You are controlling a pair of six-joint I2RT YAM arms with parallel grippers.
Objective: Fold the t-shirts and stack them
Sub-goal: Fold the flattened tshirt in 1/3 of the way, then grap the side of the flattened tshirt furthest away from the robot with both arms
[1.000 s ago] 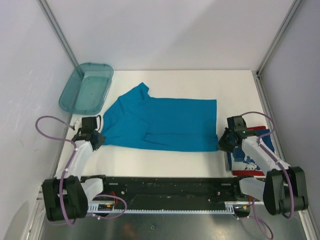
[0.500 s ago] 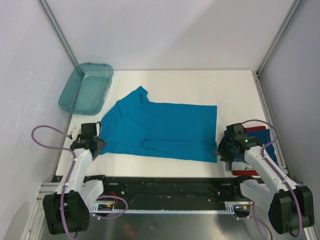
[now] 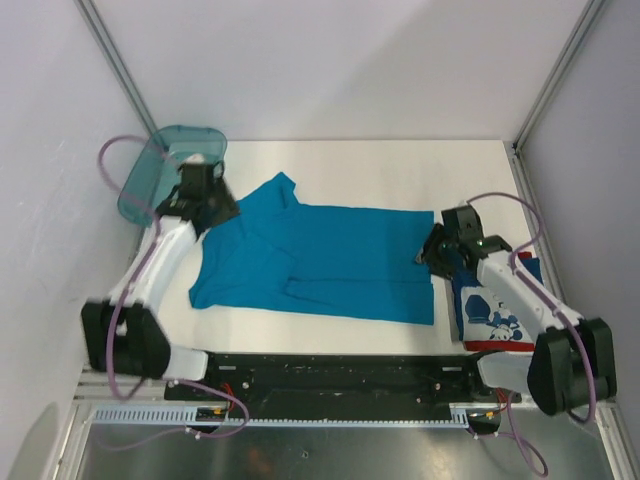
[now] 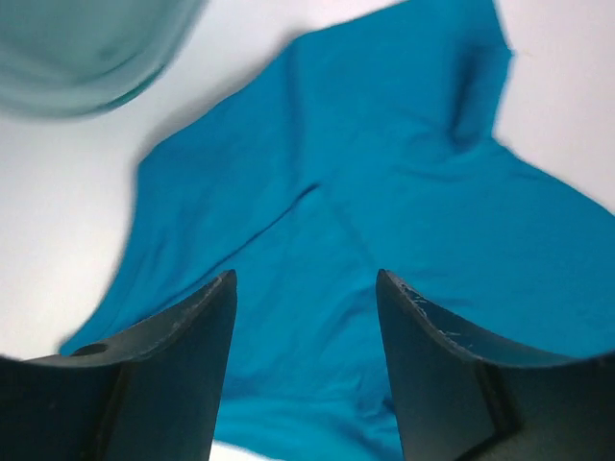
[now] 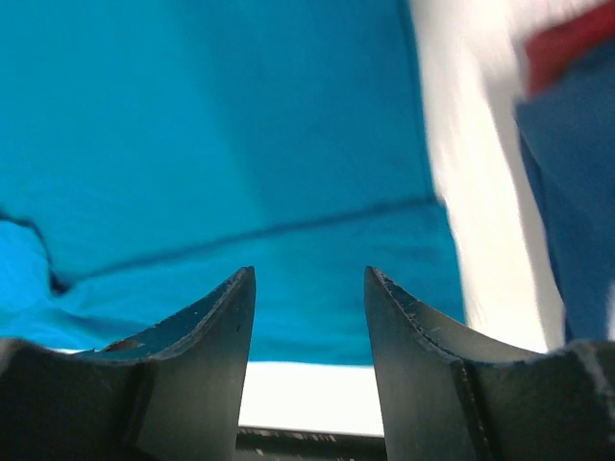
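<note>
The teal-blue t-shirt [image 3: 320, 262] lies spread across the middle of the white table, its lower part folded over. It fills the left wrist view [image 4: 384, 192] and most of the right wrist view [image 5: 221, 125]. My left gripper [image 3: 218, 206] hovers open over the shirt's far left sleeve area, with nothing between its fingers [image 4: 306, 288]. At the shirt's right edge my right gripper [image 3: 430, 250] is also open and empty [image 5: 309, 279]. The folded dark blue t-shirt with white print and a red edge [image 3: 497, 312] lies at the right under my right arm, and its edge shows blurred in the right wrist view [image 5: 577, 192].
A translucent teal plastic bin [image 3: 145, 185] stands at the far left, right behind my left wrist; its rim shows blurred in the left wrist view [image 4: 86, 48]. Bare white table [image 3: 400, 170] lies behind the shirt. Grey walls close in both sides.
Both grippers have opened and let go of the teal shirt's near corners. The left arm swung away to the shirt's far left by the bin, and the right moved up its right edge.
</note>
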